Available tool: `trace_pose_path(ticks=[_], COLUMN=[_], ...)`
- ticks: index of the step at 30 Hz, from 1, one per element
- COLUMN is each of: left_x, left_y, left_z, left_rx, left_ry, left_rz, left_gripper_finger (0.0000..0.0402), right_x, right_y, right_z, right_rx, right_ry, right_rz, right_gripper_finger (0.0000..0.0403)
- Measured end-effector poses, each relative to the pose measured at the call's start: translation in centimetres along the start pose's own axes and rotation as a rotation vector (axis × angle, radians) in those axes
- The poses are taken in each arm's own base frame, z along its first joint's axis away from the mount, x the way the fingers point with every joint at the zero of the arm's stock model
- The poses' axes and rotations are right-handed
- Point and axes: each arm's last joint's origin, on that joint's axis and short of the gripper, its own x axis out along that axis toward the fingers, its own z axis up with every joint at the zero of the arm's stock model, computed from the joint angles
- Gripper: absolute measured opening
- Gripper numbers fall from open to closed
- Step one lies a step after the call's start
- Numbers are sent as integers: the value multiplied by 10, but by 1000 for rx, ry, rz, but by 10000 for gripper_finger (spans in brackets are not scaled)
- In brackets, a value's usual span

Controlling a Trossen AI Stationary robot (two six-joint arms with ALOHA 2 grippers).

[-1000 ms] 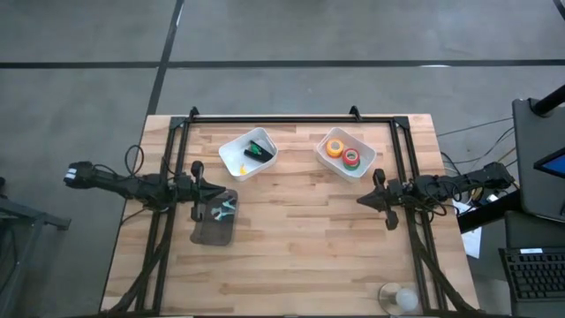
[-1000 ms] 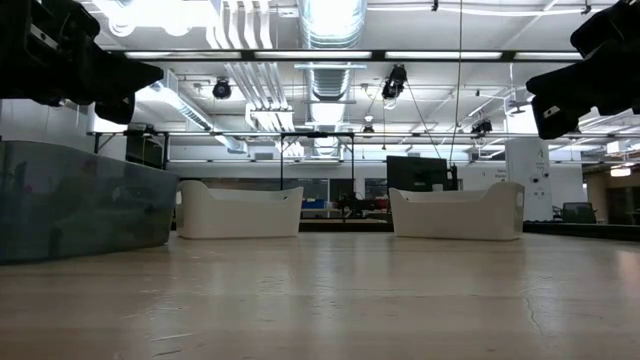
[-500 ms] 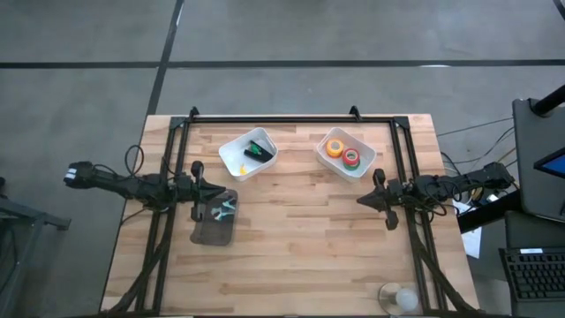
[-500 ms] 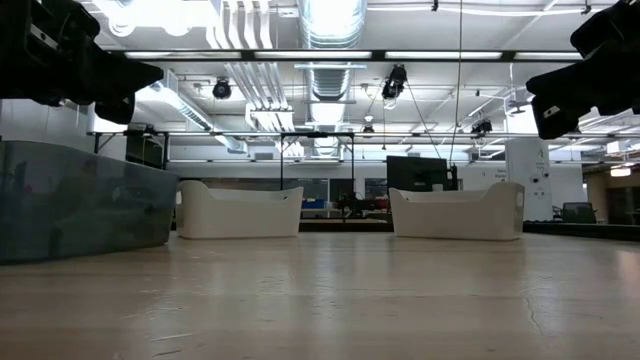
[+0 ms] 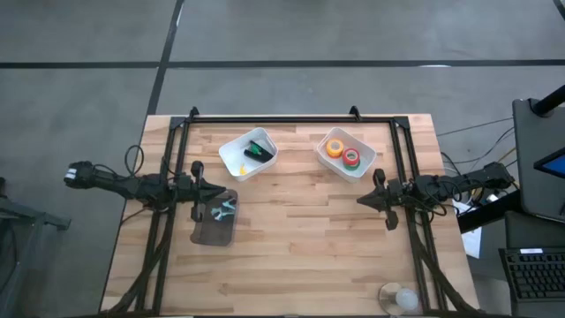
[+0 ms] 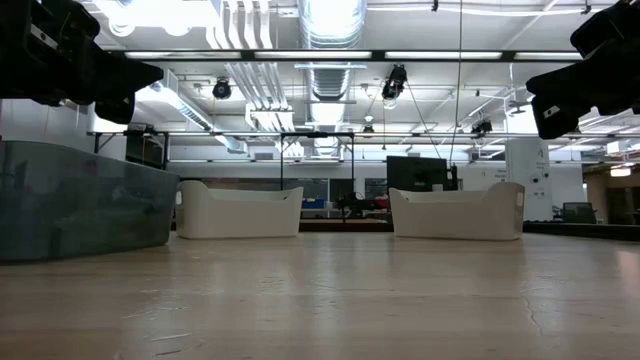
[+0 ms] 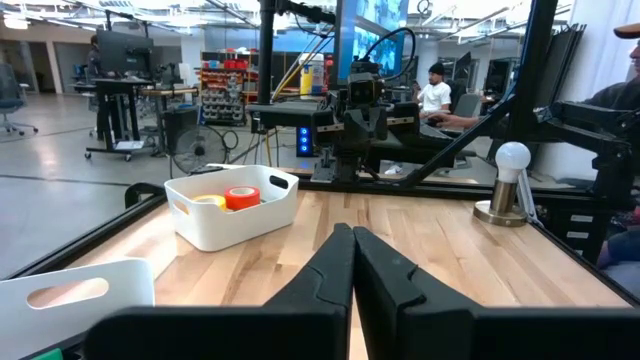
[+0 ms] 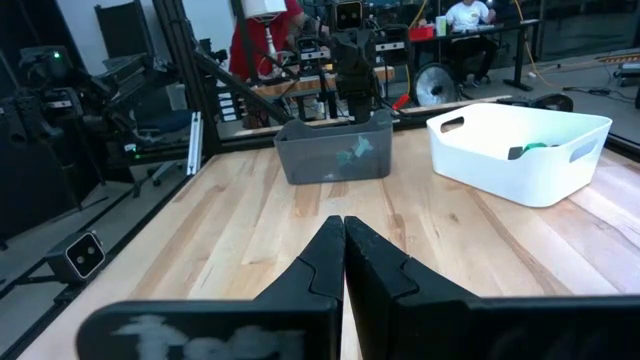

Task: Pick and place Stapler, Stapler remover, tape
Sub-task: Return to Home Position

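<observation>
**Item counts on the wooden table.**
Two arms, left arm and right arm. Three bins: two white, far-left white bin and far-right white bin, and one dark grey bin, near left. One black stapler. Three tape rolls can be counted: orange roll, red roll, green roll. One bulb lamp, near right.

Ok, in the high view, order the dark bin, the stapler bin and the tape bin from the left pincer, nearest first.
1. The dark bin, right by the left pincer, table's left.
2. The stapler bin, white, toward the picture's top, left of centre.
3. The tape bin, white, toward the picture's top, right of centre.
</observation>
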Motion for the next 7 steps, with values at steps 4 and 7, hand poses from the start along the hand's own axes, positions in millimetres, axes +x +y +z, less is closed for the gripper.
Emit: trace_pose_path(ticks=[4, 7], left_x=[0, 0], left_y=[0, 0], left_z=[0, 0], left_rx=[0, 0], left_ry=[0, 1], left_rz=[0, 0], left_gripper_finger=[10, 12], right_x=[0, 0], right_y=[0, 0], right_z=[0, 0], right_rx=[0, 0], right_ry=[0, 0], right_rz=[0, 0], right_gripper_finger=[9, 9])
